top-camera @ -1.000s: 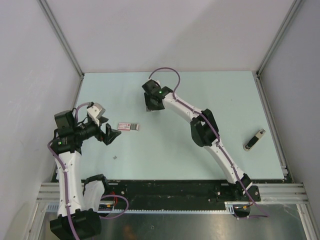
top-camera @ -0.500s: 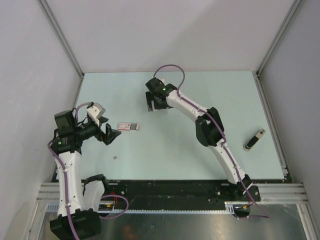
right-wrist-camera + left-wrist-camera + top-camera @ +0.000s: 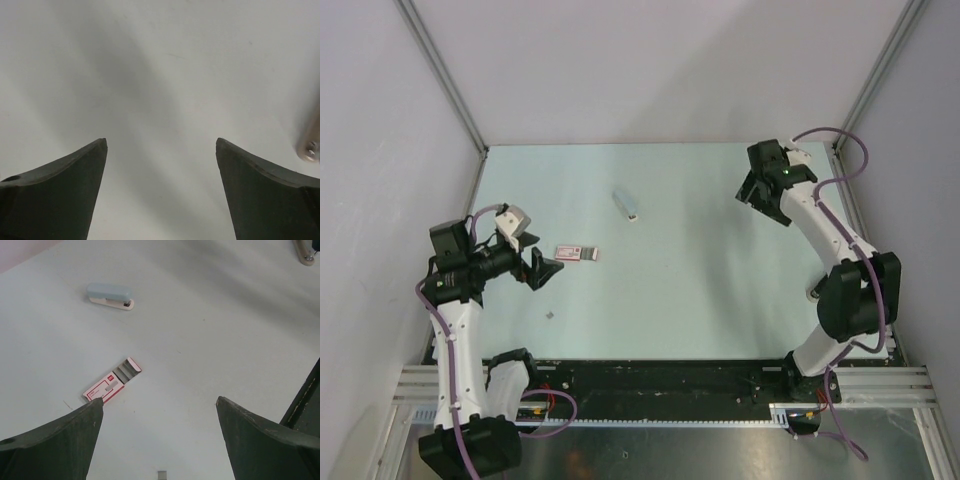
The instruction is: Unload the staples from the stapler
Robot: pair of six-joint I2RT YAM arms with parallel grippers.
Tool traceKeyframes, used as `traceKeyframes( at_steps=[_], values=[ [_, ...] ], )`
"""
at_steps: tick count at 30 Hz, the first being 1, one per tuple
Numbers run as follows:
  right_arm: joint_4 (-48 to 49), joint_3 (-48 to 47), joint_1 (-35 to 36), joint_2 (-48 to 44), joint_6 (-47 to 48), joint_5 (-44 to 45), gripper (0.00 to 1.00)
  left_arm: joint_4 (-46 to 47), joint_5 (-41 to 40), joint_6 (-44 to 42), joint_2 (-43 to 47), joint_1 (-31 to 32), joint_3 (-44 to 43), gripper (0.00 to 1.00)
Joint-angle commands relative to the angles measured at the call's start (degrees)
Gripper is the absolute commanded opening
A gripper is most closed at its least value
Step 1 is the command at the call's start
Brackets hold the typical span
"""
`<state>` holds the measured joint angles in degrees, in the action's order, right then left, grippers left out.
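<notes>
The stapler (image 3: 628, 206), pale blue, lies on the bench (image 3: 700, 280) just beyond a red-and-white staple box (image 3: 577, 253) whose print we cannot read, and we see the left end effector (image 3: 160, 401) and the right end effector (image 3: 161, 141) both spread wide, gripping nothing.

Stapler (image 3: 110, 294): smooth pale-blue plastic top, cream base, slight sheen. Staple box (image 3: 107, 385): matt printed card, pink-red and white, grey metal strips inside. Worktop (image 3: 720, 280): smooth, matt, pale. Left gripper (image 3: 160, 407) fingers (image 3: 50, 445): dark, matt.
</notes>
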<state>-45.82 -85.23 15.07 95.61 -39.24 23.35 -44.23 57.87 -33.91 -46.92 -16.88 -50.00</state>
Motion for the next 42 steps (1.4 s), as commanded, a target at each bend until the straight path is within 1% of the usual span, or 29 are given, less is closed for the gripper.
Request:
traceKeyframes(
  at_steps=[1, 3, 5, 9, 12, 16, 22, 28, 33, 37, 42],
  values=[
    [-9.99, 3.39, 0.44, -3.89, -7.13, 8.11, 0.98, 0.74, 3.94, -0.98, -0.65, 0.3, -1.48, 1.0],
    [-11.79, 6.19, -4.32, -5.82, -7.57, 3.52, 0.99, 1.01, 3.82, -0.96, -1.27, 0.34, -1.41, 0.99],
    [-10.7, 10.78, -9.13, -9.77, -6.96, -1.83, 0.99, 1.19, 3.83, -0.76, -1.85, 0.36, -1.64, 0.99],
    [-8.82, 20.0, -19.32, -19.64, -4.94, -11.18, 0.92, 2.63, 3.19, 0.55, -2.49, 0.59, -1.06, 1.0],
    [-10.79, 22.63, -23.97, -24.87, -3.7, -10.29, 0.9, 4.49, 2.2, 2.58, -4.01, 1.02, -0.25, 0.99],
    [-12.25, 24.39, -28.13, -27.15, -1.96, -9.39, 0.92, 5.68, 2.47, 3.73, -7.21, 1.34, 0.43, 0.99],
    [-9.97, 28.25, -30.16, -25.83, -1.91, -9.71, 0.92, 6.51, 2.93, 2.21, -7.94, 1.39, 1.95, 0.99],
    [-5.82, 30.98, -30.87, -21.17, -2.52, -11.67, 0.91, 8.3, 1.07, 3.52, -9.56, 1.42, 2.12, 0.99],
    [-3.82, 31.47, -30.89, -17.31, -2.34, -9.46, 0.88, 9.65, 0.85, 4.76, -12.53, 1.44, 1.91, 1.0],
    [-2.02, 32.45, -31.01, -15.16, -2.01, -7.88, 0.79, 10.06, 0.84, 4.83, -13.94, 1.53, 1.47, 0.99],
    [0.45, 33.25, -31.06, -12.85, -2.26, -6.79, 0.6, 10.21, 0.2, 5.09, -14.38, 1.53, 0.92, 0.99]
  ],
)
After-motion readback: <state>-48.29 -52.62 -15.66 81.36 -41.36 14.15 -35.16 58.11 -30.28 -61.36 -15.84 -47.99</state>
